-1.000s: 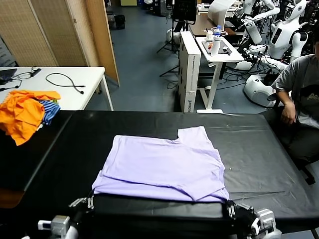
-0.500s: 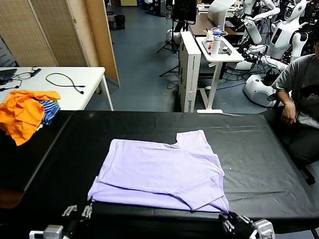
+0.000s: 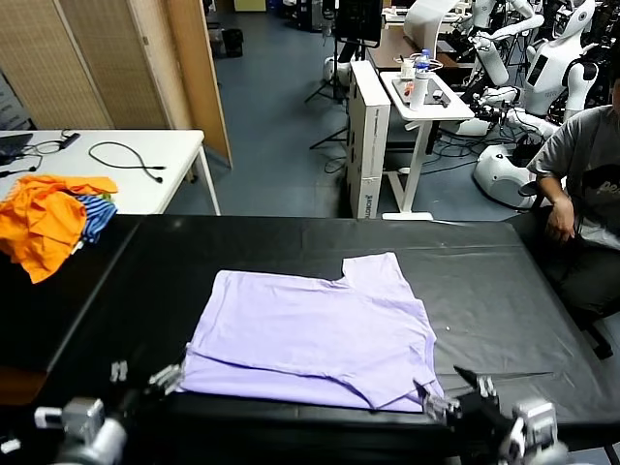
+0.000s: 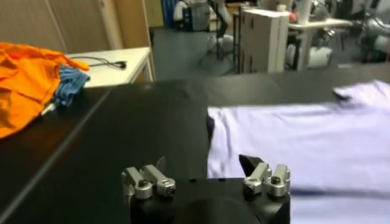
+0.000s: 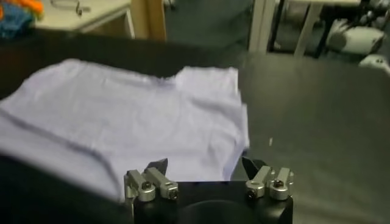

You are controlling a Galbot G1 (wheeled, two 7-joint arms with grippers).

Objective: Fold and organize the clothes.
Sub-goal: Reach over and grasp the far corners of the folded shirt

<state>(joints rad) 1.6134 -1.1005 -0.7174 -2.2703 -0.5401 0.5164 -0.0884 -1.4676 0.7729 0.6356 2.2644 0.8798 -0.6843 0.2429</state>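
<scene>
Now, T-shirt (image 3: 312, 334): lies folded flat on the black table (image 3: 504, 281), released since a second ago.
Left gripper (image 3: 145, 379): jaws spread wide, backed off the near-left hem.
Right gripper (image 3: 455, 394): jaws spread wide, empty, off the near-right corner.

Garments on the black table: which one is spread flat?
The pale lavender cotton T-shirt, lying flat mid-table between both open claws. The orange and blue-striped garment pile sits crumpled at the far left corner.

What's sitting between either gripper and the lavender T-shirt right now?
Nothing visible. The T-shirt lies flat on the black table. The left gripper sits open off its near left corner, the right gripper open off its near right corner. The orange pile is far off.
</scene>
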